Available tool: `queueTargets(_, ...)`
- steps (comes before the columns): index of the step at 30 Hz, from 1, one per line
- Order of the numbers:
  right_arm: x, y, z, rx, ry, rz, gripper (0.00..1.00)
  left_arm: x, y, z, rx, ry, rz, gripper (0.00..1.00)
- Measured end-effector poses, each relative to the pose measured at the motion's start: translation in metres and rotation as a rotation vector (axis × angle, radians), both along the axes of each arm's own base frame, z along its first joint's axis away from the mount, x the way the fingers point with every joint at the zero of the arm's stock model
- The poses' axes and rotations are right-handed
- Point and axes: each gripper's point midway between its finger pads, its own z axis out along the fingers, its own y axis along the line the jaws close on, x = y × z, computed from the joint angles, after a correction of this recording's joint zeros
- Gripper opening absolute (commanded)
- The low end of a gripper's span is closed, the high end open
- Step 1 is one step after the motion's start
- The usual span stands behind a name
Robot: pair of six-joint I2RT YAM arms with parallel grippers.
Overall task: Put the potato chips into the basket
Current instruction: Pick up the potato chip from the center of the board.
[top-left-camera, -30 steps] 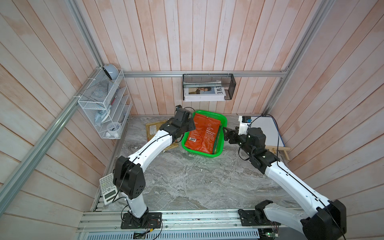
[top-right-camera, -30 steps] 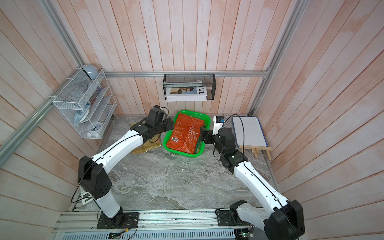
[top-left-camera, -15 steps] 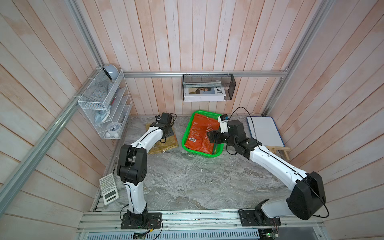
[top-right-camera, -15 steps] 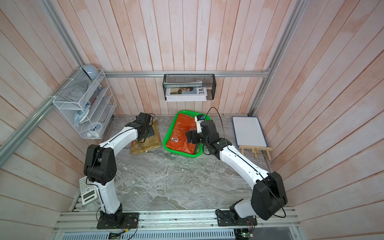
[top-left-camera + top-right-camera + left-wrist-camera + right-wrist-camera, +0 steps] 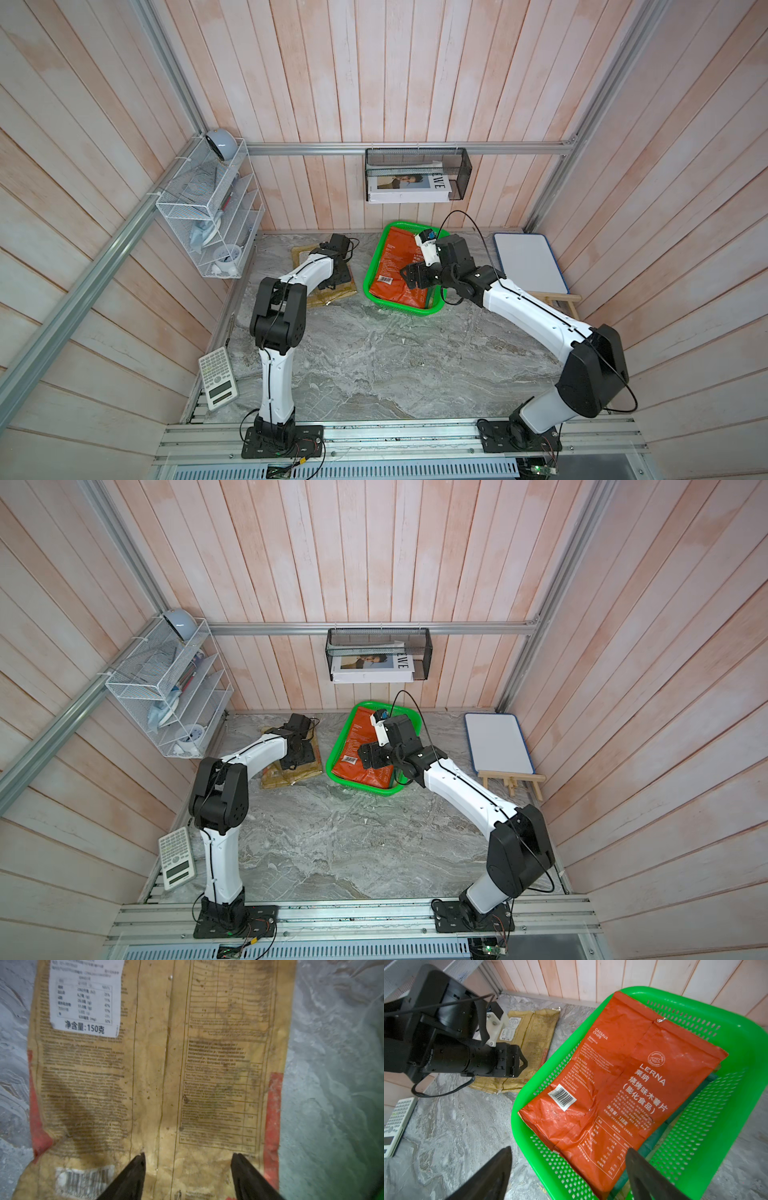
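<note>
in perforated green plastic basket: crinkled flat orange-red bag.

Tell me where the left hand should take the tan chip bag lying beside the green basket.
Probably the lengthwise back seam, from straight above. The tan bag lies flat, back up, on the table, so its edges give little to get under. The seam's ridge runs between the fingers of the open left hand; closing across it should pinch a fold.
</note>
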Motion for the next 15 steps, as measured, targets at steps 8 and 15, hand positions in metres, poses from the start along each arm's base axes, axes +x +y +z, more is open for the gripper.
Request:
queueTargets(8,0.011,0.034,-0.001,0.026,0.041,0.069,0.84,-0.001,0.008,-0.002,-0.025,0.021,0.000,0.67)
queueTargets(15,0.015,0.069,-0.025,0.037,0.139,0.135,0.82,-0.002,0.035,0.000,-0.019,0.036,0.035,0.67)
